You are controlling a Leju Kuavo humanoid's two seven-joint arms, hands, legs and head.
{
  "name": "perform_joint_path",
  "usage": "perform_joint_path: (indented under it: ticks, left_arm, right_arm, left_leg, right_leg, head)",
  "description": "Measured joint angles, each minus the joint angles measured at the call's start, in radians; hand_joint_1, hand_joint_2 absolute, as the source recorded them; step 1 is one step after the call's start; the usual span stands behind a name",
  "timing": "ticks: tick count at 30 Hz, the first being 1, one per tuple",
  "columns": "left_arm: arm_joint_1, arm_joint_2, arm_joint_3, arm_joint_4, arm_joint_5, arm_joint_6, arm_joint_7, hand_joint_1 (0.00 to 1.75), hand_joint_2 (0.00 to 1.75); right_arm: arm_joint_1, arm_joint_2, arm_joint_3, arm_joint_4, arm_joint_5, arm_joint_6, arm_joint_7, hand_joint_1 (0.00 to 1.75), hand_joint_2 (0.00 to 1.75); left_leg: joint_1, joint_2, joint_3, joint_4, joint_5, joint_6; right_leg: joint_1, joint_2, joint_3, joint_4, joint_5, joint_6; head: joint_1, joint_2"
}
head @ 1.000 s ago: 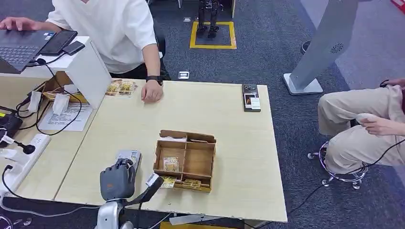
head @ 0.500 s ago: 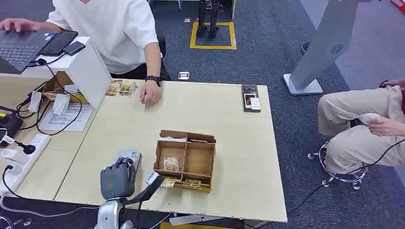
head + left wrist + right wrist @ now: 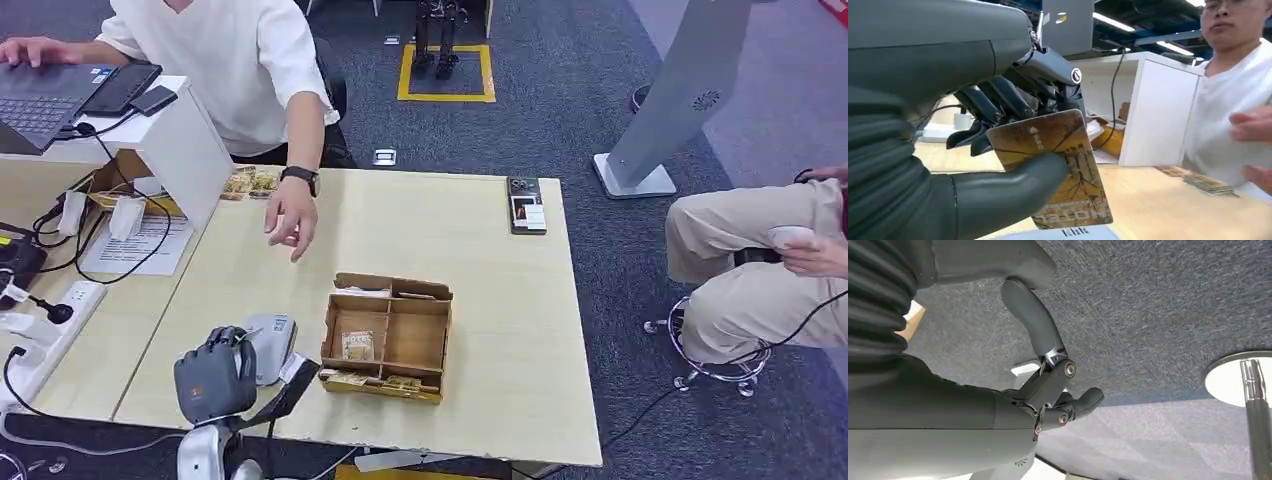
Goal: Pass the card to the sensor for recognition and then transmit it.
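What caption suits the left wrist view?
Left hand pinches a brown card above the table, person's hand nearby.

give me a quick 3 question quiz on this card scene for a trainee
1. True or false: the left robot hand holds a card.
2. Which thing lies on the table closest to that robot hand in the head view? A) grey card sensor B) black phone C) laptop
3. Fill in: the person's hand hovers over the table between the stack of cards and the cardboard ____.

Key: 1 true; 2 A; 3 tray
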Motion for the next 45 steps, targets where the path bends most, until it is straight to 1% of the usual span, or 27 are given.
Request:
perform_joint_path:
  ticks: [1,3,6,7,8,10,13,17,20,23,25,29,33,35,41,45]
  left_arm:
    - [0.001,-0.003,0.004,-0.005,0.003,0.0,-0.005,1.75,1.75]
    - [0.005,-0.011,0.02,-0.026,0.023,0.0,-0.046,1.75,1.75]
    - [0.007,-0.047,0.079,-0.075,0.083,0.0,-0.19,1.75,1.75]
    - [0.009,-0.048,0.102,-0.093,0.111,0.0,-0.238,1.75,1.75]
    - [0.012,-0.052,0.122,-0.108,0.13,0.0,-0.264,1.75,1.75]
    - [0.016,-0.053,0.146,-0.135,0.172,0.0,-0.298,1.75,1.75]
    - [0.017,-0.053,0.179,-0.167,0.225,0.0,-0.328,1.75,1.75]
    - [0.016,-0.053,0.212,-0.18,0.306,0.0,-0.383,1.75,1.75]
    - [0.009,-0.053,0.235,-0.179,0.429,-0.001,-0.445,1.75,1.75]
    - [-0.001,-0.053,0.244,-0.179,0.525,-0.001,-0.49,1.75,1.75]
    - [-0.008,-0.053,0.245,-0.177,0.573,-0.002,-0.507,1.75,1.75]
    - [-0.021,-0.054,0.24,-0.173,0.629,-0.003,-0.522,1.75,1.75]
    - [-0.026,-0.054,0.216,-0.173,0.701,-0.003,-0.554,1.75,1.75]
    - [-0.028,-0.053,0.201,-0.174,0.718,-0.003,-0.563,1.75,1.75]
    - [-0.034,-0.053,0.173,-0.174,0.729,-0.003,-0.566,1.75,1.75]
    - [-0.037,-0.053,0.153,-0.175,0.757,-0.003,-0.582,1.75,1.75]
  right_arm:
    - [0.0,0.0,0.0,0.0,0.0,0.0,0.001,0.0,1.75]
    - [0.0,0.0,0.0,0.0,0.005,0.0,0.002,0.0,1.75]
    - [0.0,0.0,0.0,0.0,0.009,0.0,0.004,0.0,1.75]
    - [0.0,0.0,0.0,0.0,0.011,0.0,0.004,0.0,1.75]
    - [0.0,0.0,0.0,0.0,0.014,0.0,0.004,0.0,1.75]
    - [0.0,0.001,0.0,0.0,0.016,0.0,0.004,0.0,1.75]
    - [0.0,0.002,0.0,0.0,0.018,0.0,0.004,0.0,1.75]
    - [0.0,0.003,0.0,0.0,0.024,0.0,0.004,0.0,1.75]
    - [-0.001,0.006,0.0,-0.001,0.026,0.0,0.004,0.0,1.75]
    - [-0.001,0.01,0.0,-0.002,0.027,0.0,0.004,0.0,1.75]
    - [-0.001,0.012,0.0,-0.006,0.029,0.0,0.003,0.0,1.75]
    - [-0.002,0.016,0.0,-0.007,0.035,0.0,0.003,0.0,1.75]
    - [-0.002,0.021,0.0,-0.011,0.036,0.0,0.003,0.0,1.75]
    - [-0.002,0.024,0.0,-0.016,0.038,0.0,0.004,0.0,1.75]
    - [-0.001,0.029,0.0,-0.021,0.038,0.0,0.004,0.0,1.75]
    - [-0.002,0.032,0.0,-0.026,0.032,0.0,0.003,0.0,1.75]
  left_leg:
    - [0.0,0.0,0.0,0.0,0.0,0.0]
    - [0.0,0.0,0.0,0.0,0.0,0.0]
    - [0.0,0.0,-0.001,0.0,0.0,0.0]
    - [0.0,0.0,0.0,0.0,0.0,0.0]
    - [0.0,0.001,0.0,0.0,0.0,0.0]
    - [0.0,0.001,0.0,0.0,0.0,0.0]
    - [0.0,0.001,0.0,0.0,0.0,0.0]
    - [0.0,0.001,0.0,0.0,0.0,0.0]
    - [0.0,0.001,-0.001,0.0,0.0,0.0]
    - [0.0,0.001,-0.001,0.0,0.0,0.0]
    - [0.0,0.001,0.0,0.0,0.0,0.0]
    - [0.0,0.001,0.0,0.0,0.0,0.0]
    - [0.0,0.001,-0.001,0.0,0.0,0.0]
    - [0.0,0.001,-0.001,0.0,0.0,0.0]
    - [0.0,0.002,-0.001,0.0,0.0,0.0]
    - [0.0,0.002,-0.001,0.0,0.0,0.0]
  right_leg:
    - [0.0,0.0,0.0,0.0,0.0,0.0]
    - [0.0,0.0,0.0,0.0,0.0,0.0]
    - [0.0,0.0,0.0,0.0,0.0,0.0]
    - [0.0,0.001,-0.001,0.0,0.0,0.0]
    - [0.0,0.001,-0.001,0.0,0.0,0.0]
    - [0.0,0.001,-0.002,0.0,0.0,0.0]
    - [0.0,0.001,-0.002,0.0,0.0,0.0]
    - [0.0,0.001,-0.002,0.0,0.0,0.0]
    - [0.0,0.001,-0.002,0.0,0.0,0.0]
    - [0.0,0.001,-0.002,0.0,0.0,0.0]
    - [0.0,0.001,-0.002,0.0,0.0,0.0]
    - [0.0,0.002,-0.002,0.0,0.0,0.0]
    - [0.0,0.002,-0.003,0.0,0.0,0.0]
    - [0.0,0.002,-0.003,0.0,0.0,0.0]
    - [0.0,0.003,-0.003,0.0,0.0,0.0]
    - [0.0,0.003,-0.003,0.0,0.0,0.0]
  head:
    - [0.0,0.0]
    - [0.0,0.0]
    - [0.001,0.0]
    - [0.001,0.0]
    - [-0.001,0.0]
    - [0.0,0.0]
    - [-0.001,0.0]
    - [0.0,0.0]
    - [0.0,0.0]
    - [0.0,0.0]
    - [0.0,0.0]
    - [0.0,0.0]
    - [0.0,0.0]
    - [-0.001,0.0]
    - [0.0,0.0]
    - [0.0,0.0]
